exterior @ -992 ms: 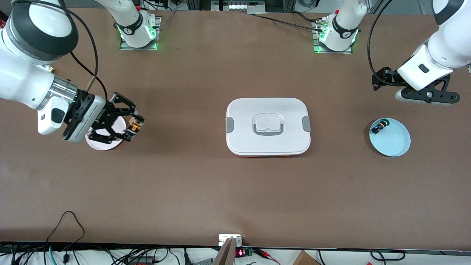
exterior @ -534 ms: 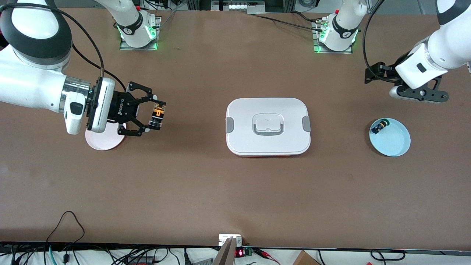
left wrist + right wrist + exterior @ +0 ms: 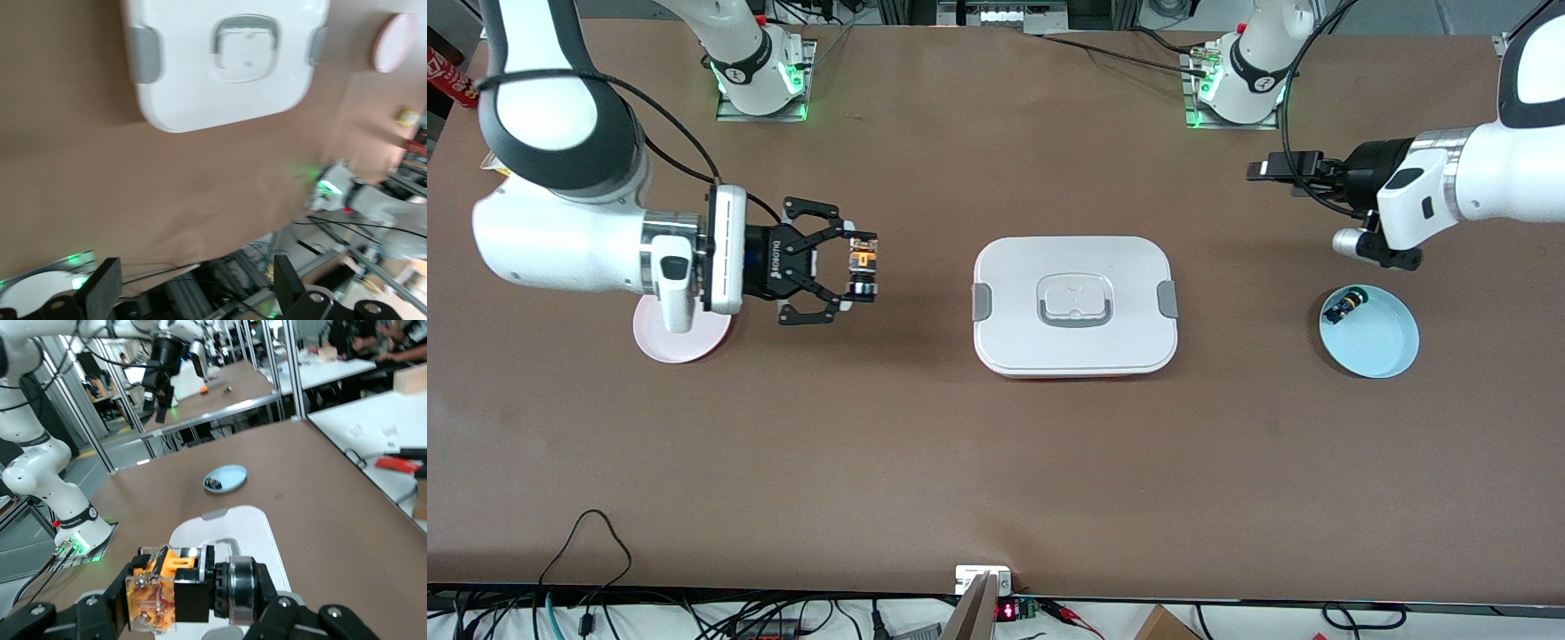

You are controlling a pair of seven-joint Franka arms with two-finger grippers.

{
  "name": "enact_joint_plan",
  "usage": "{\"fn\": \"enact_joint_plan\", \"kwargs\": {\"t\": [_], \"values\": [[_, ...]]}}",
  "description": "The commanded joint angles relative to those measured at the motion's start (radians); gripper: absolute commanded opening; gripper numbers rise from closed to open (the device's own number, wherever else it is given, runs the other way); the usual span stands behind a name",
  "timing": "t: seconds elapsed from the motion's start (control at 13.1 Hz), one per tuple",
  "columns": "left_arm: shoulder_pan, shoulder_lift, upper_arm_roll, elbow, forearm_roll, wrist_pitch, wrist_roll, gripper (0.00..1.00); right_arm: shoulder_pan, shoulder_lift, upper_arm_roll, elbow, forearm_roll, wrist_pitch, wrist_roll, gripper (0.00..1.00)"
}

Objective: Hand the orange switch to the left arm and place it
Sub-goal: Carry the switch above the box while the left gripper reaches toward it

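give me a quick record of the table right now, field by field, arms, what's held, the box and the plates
right gripper: shut on the orange switch, over the table between the pink plate and the box
left gripper: open, empty, above the table near the blue plate
box: lid on, mid-table
blue plate: holds a small black switch
pink plate: nothing visible on it

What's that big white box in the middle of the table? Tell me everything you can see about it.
The box is a white container that looks like plastic, a rounded rectangle lying flat near the middle of the brown table. Its lid is on, with a grey clip at each short end and a grey-edged recessed handle in the centre. Nothing touches or rests on it, and both grippers are away from it.
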State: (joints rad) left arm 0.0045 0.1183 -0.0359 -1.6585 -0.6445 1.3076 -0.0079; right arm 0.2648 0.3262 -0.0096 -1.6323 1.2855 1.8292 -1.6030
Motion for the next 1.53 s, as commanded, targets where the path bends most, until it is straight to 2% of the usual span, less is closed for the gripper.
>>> {"fn": "enact_joint_plan", "kwargs": {"t": [0.0,0.23,0.38,0.53,0.76,0.92,0.99,1.14,1.3,1.45], "values": [[0.003,0.017,-0.007,0.011,-0.185,-0.027,0.005,1.0,0.045,0.036,-0.003,-0.014,0.148,-0.016,-0.116,0.15],[-0.043,0.044,-0.03,0.003,-0.401,0.027,0.006,1.0,0.144,0.091,-0.003,-0.017,0.337,0.001,-0.161,0.15],[-0.063,0.043,-0.077,-0.03,-0.525,0.198,0.005,1.0,0.21,0.114,-0.007,-0.009,0.463,0.066,-0.161,0.15],[-0.061,0.041,-0.134,-0.046,-0.561,0.318,0.005,1.0,0.247,0.116,-0.007,0.003,0.511,0.163,-0.158,0.15],[-0.063,0.044,-0.144,-0.058,-0.583,0.441,-0.012,1.0,0.26,0.114,-0.006,0.011,0.551,0.202,-0.153,0.15],[-0.07,0.05,-0.145,-0.096,-0.676,0.495,-0.011,1.0,0.261,0.112,-0.007,0.037,0.551,0.206,-0.158,0.15],[-0.092,0.057,-0.145,-0.098,-0.687,0.522,-0.007,1.0,0.263,0.112,-0.007,0.043,0.551,0.219,-0.158,0.16],[-0.119,0.079,-0.145,-0.093,-0.731,0.555,0.006,1.0,0.283,0.112,-0.007,0.049,0.554,0.248,-0.158,0.16],[-0.136,0.104,-0.145,-0.078,-0.741,0.561,0.028,0.93,0.289,0.112,-0.007,0.054,0.561,0.252,-0.155,0.16],[-0.158,0.116,-0.145,-0.069,-0.758,0.596,0.066,0.94,0.29,0.111,-0.007,0.054,0.56,0.252,-0.156,0.16]]}}
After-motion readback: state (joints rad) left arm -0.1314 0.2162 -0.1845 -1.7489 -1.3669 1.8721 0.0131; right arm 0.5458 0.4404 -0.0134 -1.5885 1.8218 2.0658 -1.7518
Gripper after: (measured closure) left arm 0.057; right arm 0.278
